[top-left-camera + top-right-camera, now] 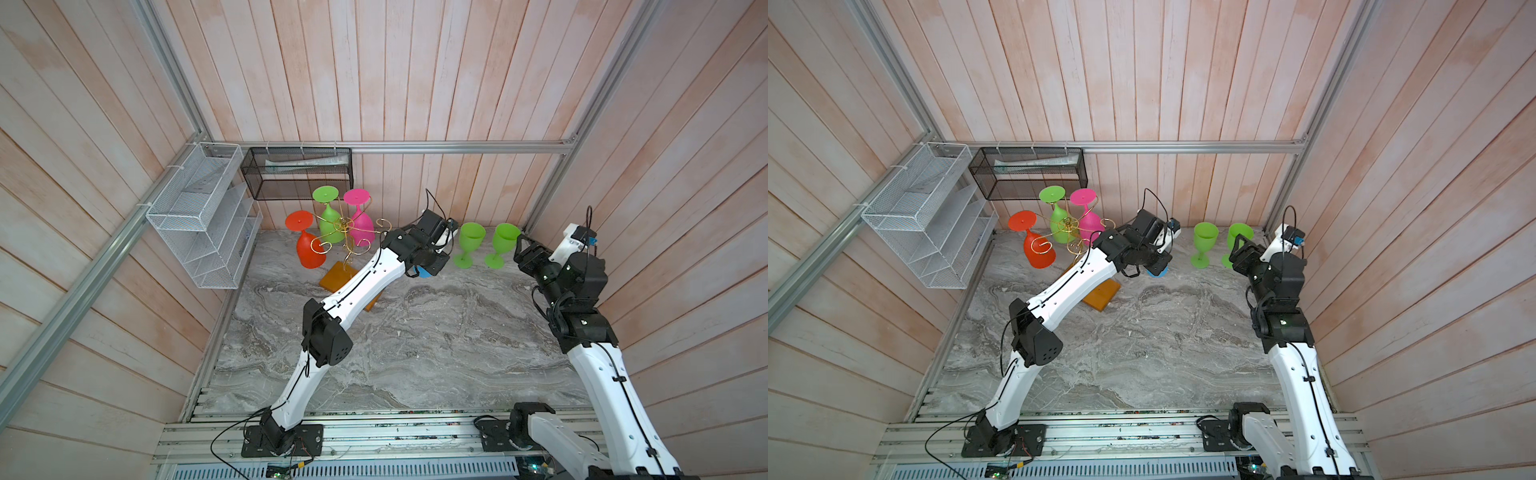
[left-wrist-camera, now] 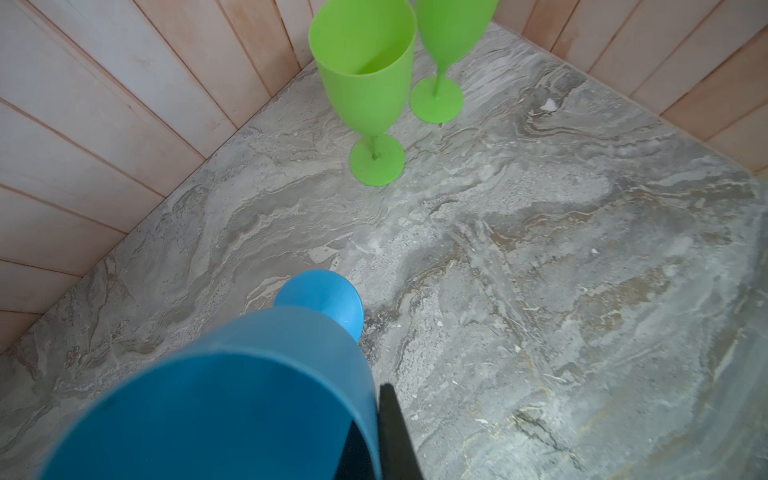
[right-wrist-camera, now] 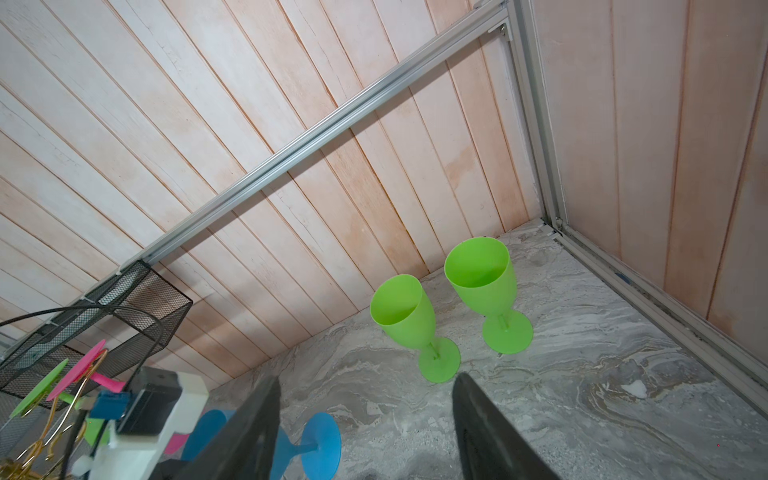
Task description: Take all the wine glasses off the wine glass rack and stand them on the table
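Right of the wine glass rack [image 1: 344, 226], the blue wine glass [image 2: 232, 395] is pinched by the left gripper [image 1: 422, 268], foot pointing down; the right gripper [image 3: 368, 432] is held spread.

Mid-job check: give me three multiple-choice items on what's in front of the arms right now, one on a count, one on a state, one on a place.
1. How many glasses hang on the rack?
A. Five
B. Two
C. Three

2. The left gripper is:
A. Shut on the blue glass
B. Open and empty
C. Shut on a pink glass

3. Where are the two upright green glasses?
A. Hung on the rack
B. On the marble tabletop
C. In the left gripper

Key:
1 C: the red glass, green glass and pink glass hang upside down.
2 A: the blue bowl fills the left wrist view beside one of the fingers.
3 B: both feet sit flat on the marble.
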You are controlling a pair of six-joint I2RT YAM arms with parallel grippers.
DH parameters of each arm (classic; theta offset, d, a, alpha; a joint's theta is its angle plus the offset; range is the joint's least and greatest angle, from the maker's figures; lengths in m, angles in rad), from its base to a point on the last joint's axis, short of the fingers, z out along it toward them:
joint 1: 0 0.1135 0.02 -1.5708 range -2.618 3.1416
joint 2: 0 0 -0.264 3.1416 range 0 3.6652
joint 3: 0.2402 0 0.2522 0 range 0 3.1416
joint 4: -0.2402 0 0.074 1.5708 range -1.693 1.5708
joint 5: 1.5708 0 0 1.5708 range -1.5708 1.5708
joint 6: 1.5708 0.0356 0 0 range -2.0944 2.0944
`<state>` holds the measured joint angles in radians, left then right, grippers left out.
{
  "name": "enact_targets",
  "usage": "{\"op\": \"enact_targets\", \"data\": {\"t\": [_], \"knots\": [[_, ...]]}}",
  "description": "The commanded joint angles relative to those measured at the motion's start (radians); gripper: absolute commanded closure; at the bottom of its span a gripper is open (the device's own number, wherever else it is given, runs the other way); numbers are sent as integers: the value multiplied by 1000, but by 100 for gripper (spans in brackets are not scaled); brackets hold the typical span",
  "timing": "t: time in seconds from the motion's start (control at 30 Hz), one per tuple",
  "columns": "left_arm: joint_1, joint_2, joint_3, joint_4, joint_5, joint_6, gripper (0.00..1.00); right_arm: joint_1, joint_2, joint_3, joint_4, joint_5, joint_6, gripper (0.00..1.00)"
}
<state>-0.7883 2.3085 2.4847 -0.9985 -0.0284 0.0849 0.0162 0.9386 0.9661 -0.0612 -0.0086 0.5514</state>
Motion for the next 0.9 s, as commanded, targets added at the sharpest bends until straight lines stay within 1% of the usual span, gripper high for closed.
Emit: {"op": "enact_targets", "data": {"t": [0.0,0.2,0.33,0.5,0.57,0.77,0.8,0.87], "knots": [[-2,54,-17,60,-23,-4,100,-5,-4,-28,23,21,-12,33],[2,131,24,91,-19,17,100,-5,17,-47,36,5,-5,33],[13,158,21,112,8,24,100,-6,28,-59,45,-11,3,33],[23,173,23,122,9,35,99,-5,48,-69,53,-24,10,33],[27,174,26,124,9,35,91,-5,54,-69,55,-27,10,33],[29,174,49,124,-2,44,56,-3,73,-58,60,-36,10,33],[28,173,53,123,-5,45,52,-3,77,-55,60,-38,8,33],[29,174,65,127,-12,49,48,-4,81,-52,60,-41,7,33]]}}
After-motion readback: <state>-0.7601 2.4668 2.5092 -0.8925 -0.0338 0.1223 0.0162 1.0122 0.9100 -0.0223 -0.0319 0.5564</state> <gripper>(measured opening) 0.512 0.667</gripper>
